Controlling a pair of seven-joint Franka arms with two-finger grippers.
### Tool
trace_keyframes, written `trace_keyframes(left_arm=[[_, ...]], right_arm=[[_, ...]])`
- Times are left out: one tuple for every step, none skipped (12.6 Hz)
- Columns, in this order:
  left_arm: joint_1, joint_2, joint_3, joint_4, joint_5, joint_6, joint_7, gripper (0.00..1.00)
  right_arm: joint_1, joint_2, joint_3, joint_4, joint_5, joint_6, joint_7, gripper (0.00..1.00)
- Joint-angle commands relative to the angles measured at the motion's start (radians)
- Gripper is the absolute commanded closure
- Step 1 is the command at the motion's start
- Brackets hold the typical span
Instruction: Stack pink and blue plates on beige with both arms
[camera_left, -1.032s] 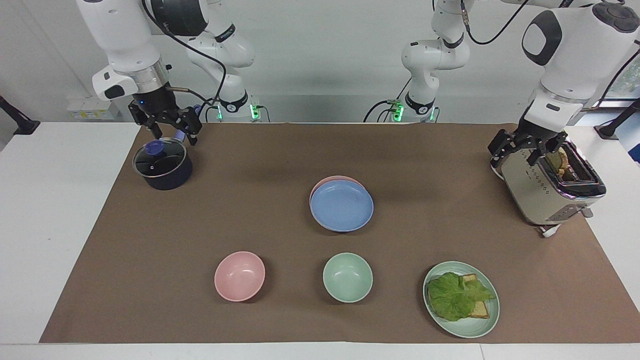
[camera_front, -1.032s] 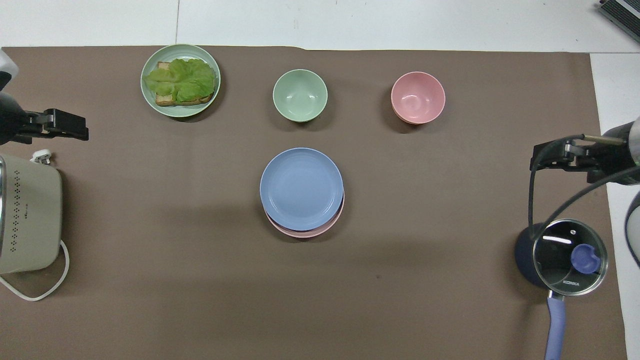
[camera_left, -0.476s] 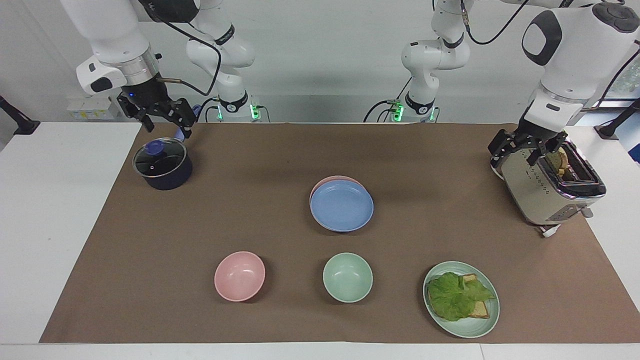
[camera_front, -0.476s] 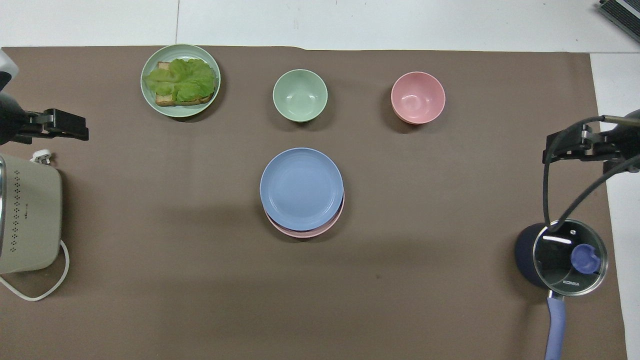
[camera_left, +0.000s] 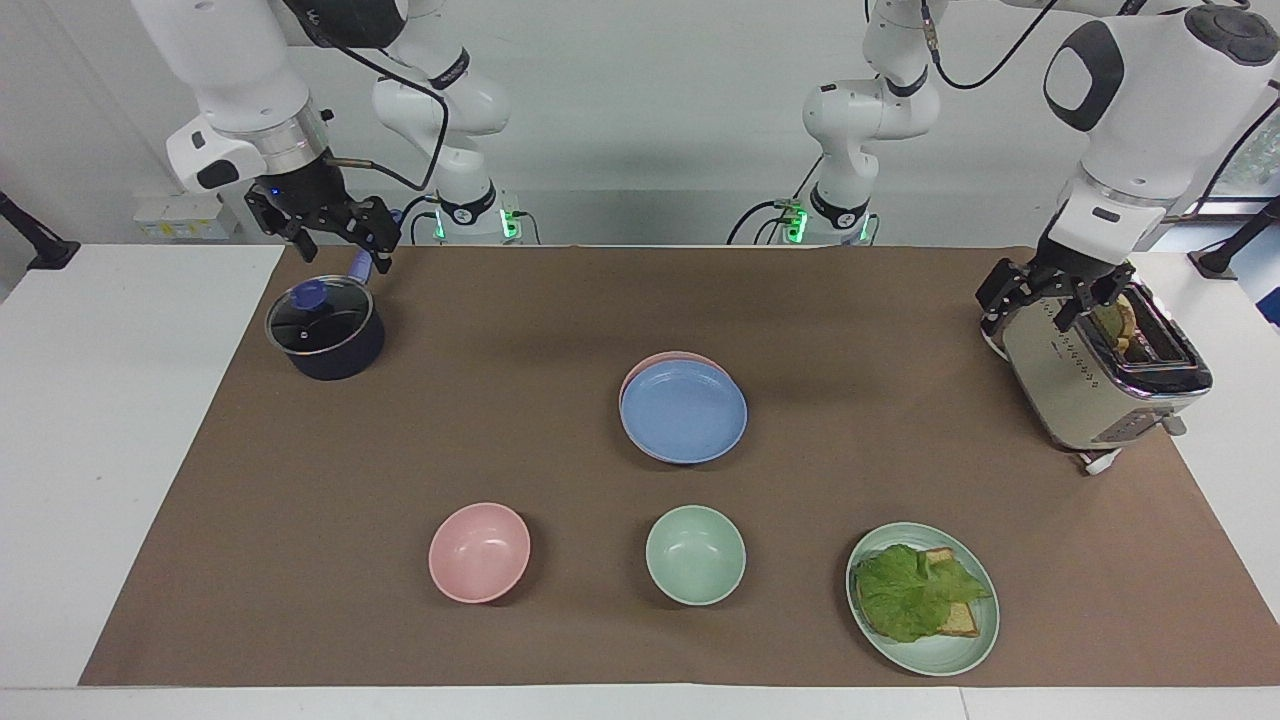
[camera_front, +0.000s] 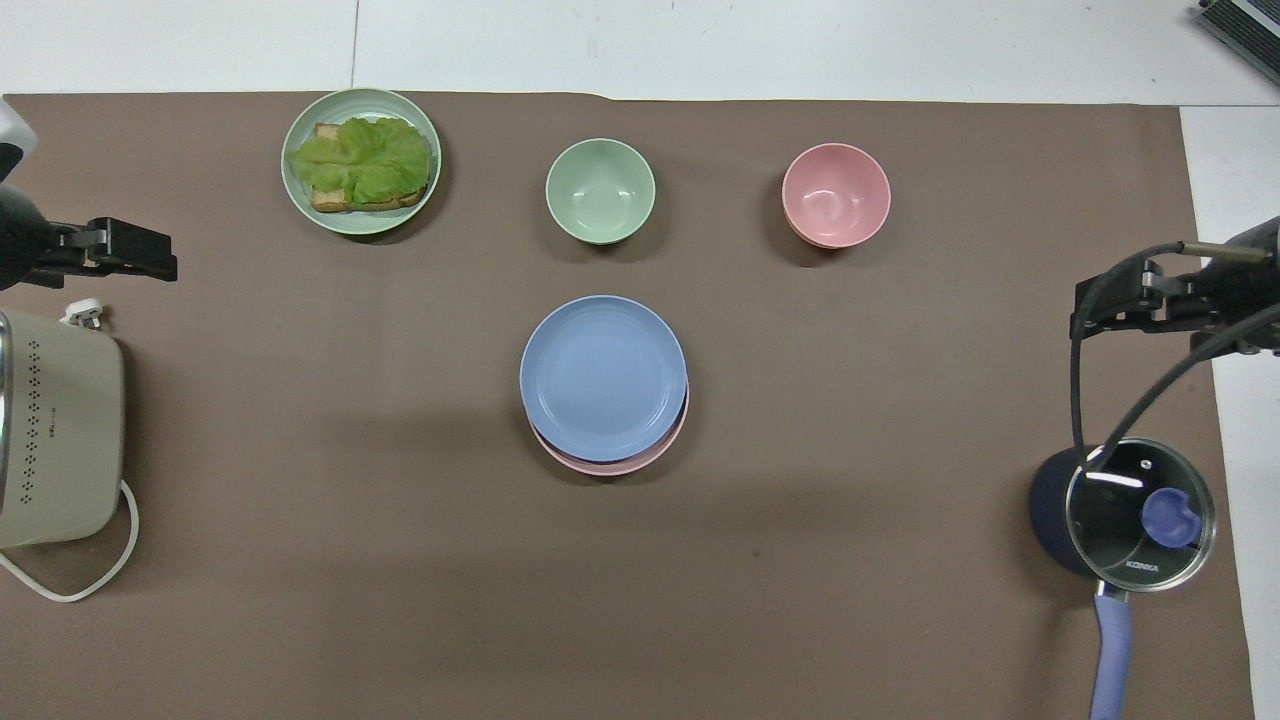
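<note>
The blue plate lies on the pink plate in the middle of the brown mat; only a crescent of the pink rim shows. The beige plate is hidden. My right gripper hangs open and empty over the mat's edge by the dark pot. At the left arm's end of the table, my left gripper is open and empty just above the toaster. Both grippers are well away from the plates.
Farther from the robots than the plates stand a pink bowl, a mint-green bowl and a mint-green plate with lettuce and toast. The pot has a glass lid and a blue handle. The toaster's cord loops on the mat.
My right gripper has risen a little. The left arm and the plates have not moved.
</note>
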Motion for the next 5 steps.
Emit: trace_keyframes(left_arm=[[0.012,-0.004,-0.009,0.004,0.011,-0.016,0.012,0.00],[0.012,-0.004,-0.009,0.004,0.011,-0.014,0.012,0.00],[0.012,-0.004,-0.009,0.004,0.011,-0.016,0.012,0.00],[0.012,-0.004,-0.009,0.004,0.011,-0.016,0.012,0.00],[0.012,-0.004,-0.009,0.004,0.011,-0.016,0.012,0.00]], right_arm=[[-0.007,-0.034,0.006,-0.042,-0.017,0.010,-0.029,0.00],[-0.007,-0.034,0.006,-0.042,-0.016,0.011,-0.027,0.00],[-0.006,-0.034,0.006,-0.042,-0.016,0.011,-0.027,0.00],[-0.006,-0.034,0.006,-0.042,-0.016,0.011,-0.027,0.00],[-0.006,-0.034,0.006,-0.042,-0.014,0.011,-0.024,0.00]])
